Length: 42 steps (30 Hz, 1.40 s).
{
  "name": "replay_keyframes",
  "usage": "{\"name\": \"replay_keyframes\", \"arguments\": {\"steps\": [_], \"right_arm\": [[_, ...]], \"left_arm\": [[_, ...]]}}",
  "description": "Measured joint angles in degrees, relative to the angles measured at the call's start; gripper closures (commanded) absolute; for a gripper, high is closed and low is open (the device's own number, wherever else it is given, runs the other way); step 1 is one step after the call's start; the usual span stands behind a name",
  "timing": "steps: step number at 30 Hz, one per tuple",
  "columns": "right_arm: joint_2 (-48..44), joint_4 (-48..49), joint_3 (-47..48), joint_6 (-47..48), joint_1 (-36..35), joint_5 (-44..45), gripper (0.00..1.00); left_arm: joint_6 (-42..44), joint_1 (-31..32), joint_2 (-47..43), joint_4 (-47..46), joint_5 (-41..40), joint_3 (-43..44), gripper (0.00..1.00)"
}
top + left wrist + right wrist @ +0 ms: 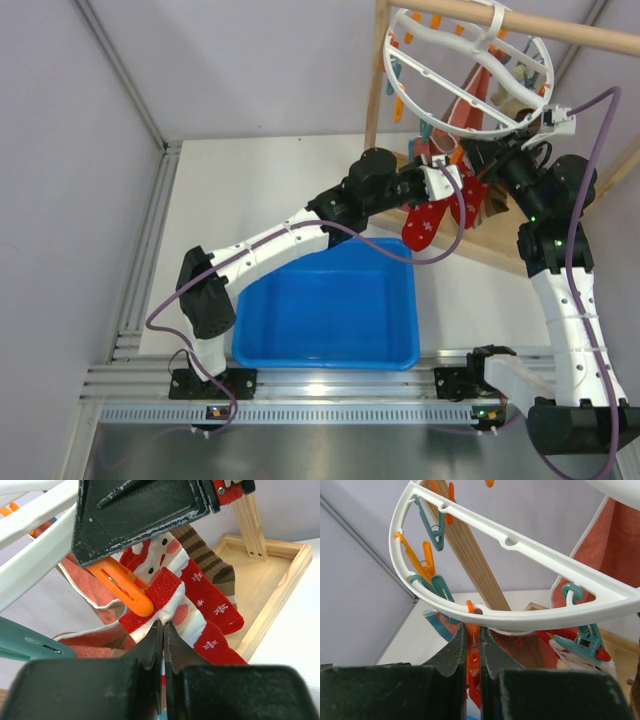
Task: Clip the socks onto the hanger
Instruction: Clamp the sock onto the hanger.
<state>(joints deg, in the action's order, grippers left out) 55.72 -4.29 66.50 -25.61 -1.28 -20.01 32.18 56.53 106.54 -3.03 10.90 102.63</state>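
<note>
While left claw [163, 628] pinches red sock [210, 600] edge, right claw [472, 645] squeezes orange clothespin [472, 656] under hanger [530, 621] rim.

Left white-and-black arm [285, 238] is stretched from its base fwd and to the right, w/ elbow raised and wrist turned toward the other arm. Left black two-finger gripper [163, 628] is seen w/ jaws all but closed (gap barely visible), tips pinched on the cuff of the red sock with white dots and a Santa face [200, 587]. Right white-and-black arm [562, 300] is held near upright above its base, upper joints bent back to the left. Right black two-finger gripper [472, 632] is held about level, fingers [452, 655] approx. parallel and clamped on an orange plastic clothespin [472, 654].
</note>
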Motion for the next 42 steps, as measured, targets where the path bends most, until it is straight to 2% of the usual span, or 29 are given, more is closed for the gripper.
{"name": "replay_keyframes", "arguments": {"steps": [11,15,16,19,24,28,29,32,38,42], "right_arm": [[0.0,0.0,0.0,0.1,0.0,0.0,1.00],[-0.1,0.1,0.0,0.1,0.0,0.0,0.83],[-0.1,0.1,0.0,0.0,0.0,0.0,0.73],[-0.1,0.2,0.0,0.0,0.0,-0.5,0.62],[-0.2,0.0,0.0,0.0,0.0,-0.7,0.60],[-0.3,0.0,0.0,0.0,-0.1,-0.7,0.57],[-0.5,-0.2,0.0,0.1,-0.1,-0.7,0.56],[-1.4,-1.6,0.0,0.6,-0.1,-0.6,0.56],[-4.1,-4.2,0.4,2.6,0.0,-0.1,0.55],[-6.2,-5.5,0.8,4.1,0.1,0.4,0.52]], "left_arm": [[1.1,0.0,0.0,-0.4,0.0,0.9,1.00],[1.4,0.0,0.1,-0.3,-0.2,1.6,1.00],[1.5,0.0,0.2,-0.3,-0.2,1.6,1.00],[1.8,0.0,0.4,-0.3,-0.2,1.9,1.00],[2.1,0.0,0.9,-0.5,-0.3,2.3,1.00],[1.9,0.0,0.9,-1.3,-0.9,2.3,0.78],[1.7,0.0,0.9,-1.5,-1.1,2.3,0.65],[0.9,0.0,0.9,-2.1,-1.5,2.3,0.54],[-1.2,0.0,0.2,-2.4,-1.5,1.0,0.42],[-3.6,0.0,-2.8,-0.4,-1.7,-2.5,0.25]]}}
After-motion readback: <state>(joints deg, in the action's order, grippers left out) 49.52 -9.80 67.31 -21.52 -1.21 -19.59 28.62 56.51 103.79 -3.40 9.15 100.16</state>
